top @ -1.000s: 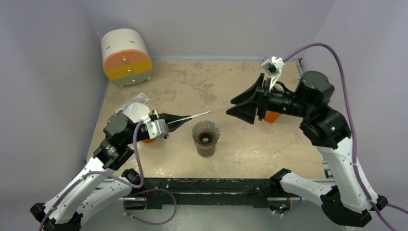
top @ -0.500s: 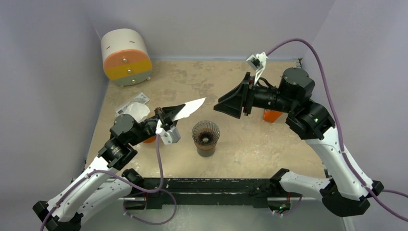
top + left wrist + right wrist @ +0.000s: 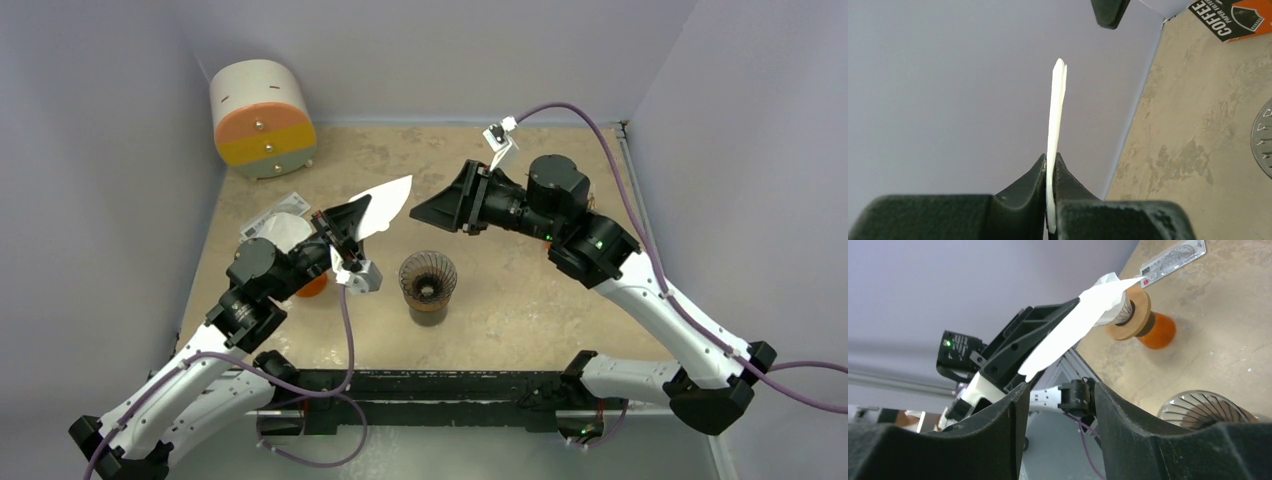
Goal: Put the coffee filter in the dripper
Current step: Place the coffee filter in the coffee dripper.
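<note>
Coffee filter (image 3: 385,205) is folded flat and held in the air at about 11 o'clock from the dripper (image 3: 428,285), clear of the table (image 3: 520,320). The left tool (image 3: 1050,165) is pressed together on its lower edge, so the sheet juts out with its free tip pointing toward the right tool (image 3: 422,212). The right tool is spread with nothing between its fingers and faces that tip from 12 o'clock of the dripper. I judge it is lined up to take or open the far side, since a flat filter will not seat in the cone.

The dripper stands upright at mid-table with no paper in it, below and apart from both tools. At its 9 o'clock an orange holder (image 3: 1140,320) carries what look like more filters, with a printed card (image 3: 1173,260) beyond. A drum (image 3: 262,118) lies in the 10 o'clock corner, and a coffee box (image 3: 1230,17) shows in the left wrist view. Nothing lies between filter and dripper, but the tools crowd the space above the dripper.
</note>
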